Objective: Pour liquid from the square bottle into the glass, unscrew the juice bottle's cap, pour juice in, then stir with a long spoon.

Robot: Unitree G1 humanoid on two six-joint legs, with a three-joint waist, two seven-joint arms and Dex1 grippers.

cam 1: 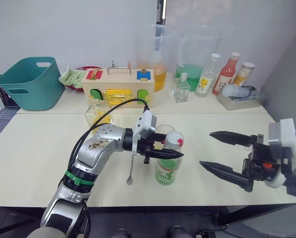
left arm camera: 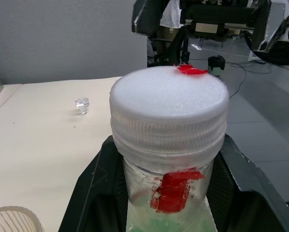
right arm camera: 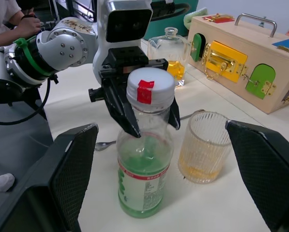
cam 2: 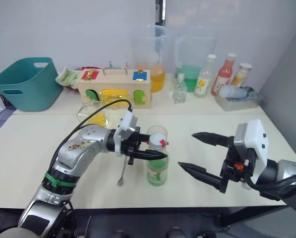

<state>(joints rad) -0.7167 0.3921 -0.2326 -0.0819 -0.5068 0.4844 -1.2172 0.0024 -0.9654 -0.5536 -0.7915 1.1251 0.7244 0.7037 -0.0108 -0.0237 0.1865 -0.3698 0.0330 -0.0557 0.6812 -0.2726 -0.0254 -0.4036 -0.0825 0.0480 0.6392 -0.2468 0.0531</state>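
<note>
Right wrist view: we see the left tool (right arm camera: 142, 113) with its black fingers set around the neck of the juice bottle (right arm camera: 144, 186), just under the cap (right arm camera: 150, 87); we judge this steadies the bottle for unscrewing.
Right tool: our right tool (cam 1: 226, 156) hovers with its fingers spread wide and empty, aimed at the bottle from the desk's right side, apparently ready to take the cap.
Juice bottle: upright near the front edge of the desk (cam 1: 33, 163), cap on, the juice (right arm camera: 140, 166) filling roughly the lower half.
Glass: the glass (right arm camera: 204, 147) stands just beside the bottle, toward the back, with a shallow yellow layer at its bottom; we take the first pour as done.
Square bottle: the square bottle (cam 1: 97, 111) sits behind our left arm, the liquid (cam 1: 98, 119) low inside it.
Long spoon: the long spoon (cam 1: 130, 171) lies flat on the desk under the left tool, untouched.
</note>
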